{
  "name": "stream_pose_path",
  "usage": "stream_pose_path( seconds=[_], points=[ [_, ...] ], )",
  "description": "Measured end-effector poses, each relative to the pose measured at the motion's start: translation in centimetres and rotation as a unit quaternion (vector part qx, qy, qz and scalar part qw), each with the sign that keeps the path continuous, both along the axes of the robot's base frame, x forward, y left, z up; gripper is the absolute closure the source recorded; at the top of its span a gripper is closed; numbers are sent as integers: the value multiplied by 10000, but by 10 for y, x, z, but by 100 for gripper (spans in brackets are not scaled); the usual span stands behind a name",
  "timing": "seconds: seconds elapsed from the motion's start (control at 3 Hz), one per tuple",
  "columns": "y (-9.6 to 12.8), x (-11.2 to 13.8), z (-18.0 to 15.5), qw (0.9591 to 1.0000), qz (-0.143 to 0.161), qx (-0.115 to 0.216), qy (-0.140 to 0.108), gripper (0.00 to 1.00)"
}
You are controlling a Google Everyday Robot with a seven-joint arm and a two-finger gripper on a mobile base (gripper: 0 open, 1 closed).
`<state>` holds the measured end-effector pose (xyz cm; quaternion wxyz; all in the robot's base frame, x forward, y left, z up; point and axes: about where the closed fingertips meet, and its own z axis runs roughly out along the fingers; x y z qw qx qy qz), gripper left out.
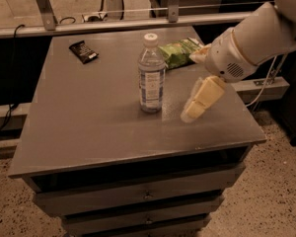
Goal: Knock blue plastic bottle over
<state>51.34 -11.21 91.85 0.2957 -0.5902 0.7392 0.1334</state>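
The cream two-finger gripper (192, 87), fingers spread wide and empty, hovers at three o'clock of the upright clear blue-labelled plastic bottle (151, 78) near the centre of the grey tabletop (89, 127), not touching it.

Small clear plastic bottle (151, 75), white screw cap on, pale blue-white printed label wrapped round the middle. Standing upright on the counter (89, 127), base flat on the surface, cap pointing straight up, no tilt. Roughly central between the far and near edges, a little closer to the right edge than to the left, well apart from every corner. Pincer (190, 89) just beside it on the right-edge side, low over the counter at about label height, pale fingers spread apart, not touching the bottle.
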Motion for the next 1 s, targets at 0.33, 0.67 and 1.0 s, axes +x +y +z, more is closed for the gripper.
stream_pose_path(
  seconds=[0.33,0.67,1.0],
  points=[
    [27,28,-9,9965,-76,831,-105,0],
    [55,48,-19,9879,-123,1541,-144,0],
    [78,67,-21,9809,-202,1926,-197,0]
  ],
)
